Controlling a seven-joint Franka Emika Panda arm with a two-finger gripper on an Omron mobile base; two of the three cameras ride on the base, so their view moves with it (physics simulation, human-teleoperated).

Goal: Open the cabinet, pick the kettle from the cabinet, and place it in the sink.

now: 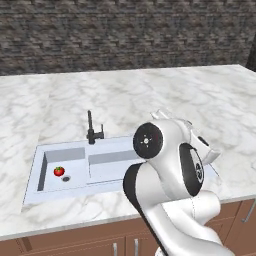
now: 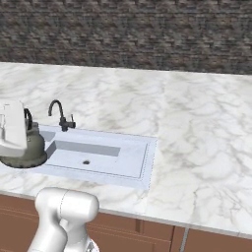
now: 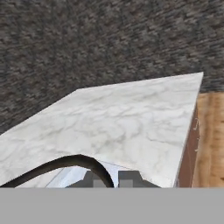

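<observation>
Kettle over the sink

The gripper [image 3: 107,180] is pinched tight on the kettle's [image 2: 25,147] thin dark handle [image 3: 65,164], above the sink [image 2: 138,170] edge.

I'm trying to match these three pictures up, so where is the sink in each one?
Left base view: the sink lies at lower left, set in the counter.
Right base view: the sink lies left of centre, below the middle.
Hand view: probably the pale strip at the bottom edge, under the kettle handle's dark arch.
Shared landmark: the marble counter around it.
</observation>
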